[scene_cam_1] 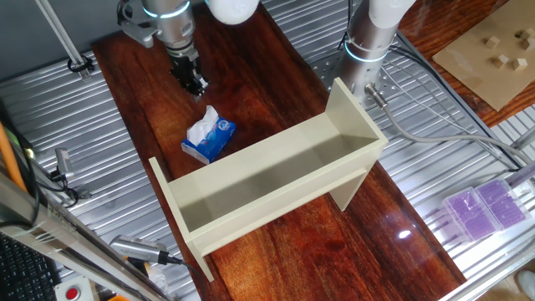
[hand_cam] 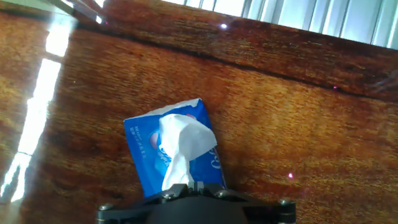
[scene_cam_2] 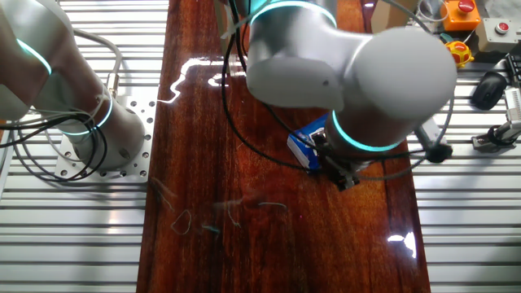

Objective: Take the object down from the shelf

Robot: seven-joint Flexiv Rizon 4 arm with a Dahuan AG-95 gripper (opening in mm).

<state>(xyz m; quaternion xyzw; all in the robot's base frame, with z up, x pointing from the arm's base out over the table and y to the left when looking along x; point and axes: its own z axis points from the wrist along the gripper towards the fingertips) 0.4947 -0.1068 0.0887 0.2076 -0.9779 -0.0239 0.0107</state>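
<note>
The pack (scene_cam_1: 208, 138) lies on the wooden tabletop (scene_cam_1: 276, 242), left of centre in one fixed view, just beside the long side of the shelf (scene_cam_1: 276, 180) but not on it. Its blue wrapper carries white markings, and white tissue sticks out of its top. The shelf stands on its flat end panels and runs diagonally from lower left to upper right of that frame; its trough holds nothing.

The gripper (scene_cam_1: 191, 81) hangs in the upper left of the same frame, above the tabletop and apart from the pack, with no contact between them. Its fingers appear close together with nothing held, but whether they are fully closed cannot be told.

In the other fixed view, the arm (scene_cam_2: 350, 69) fills the upper centre and hides part of the scene. Only a blue corner of the pack (scene_cam_2: 303, 149) shows beneath the wrist, at centre frame.

In the hand view, the pack (hand_cam: 174, 152) sits at lower centre on the wood, with the tissue pointing toward the bottom edge. A dark gripper part crosses the bottom edge; the fingertips are visible there.
</note>
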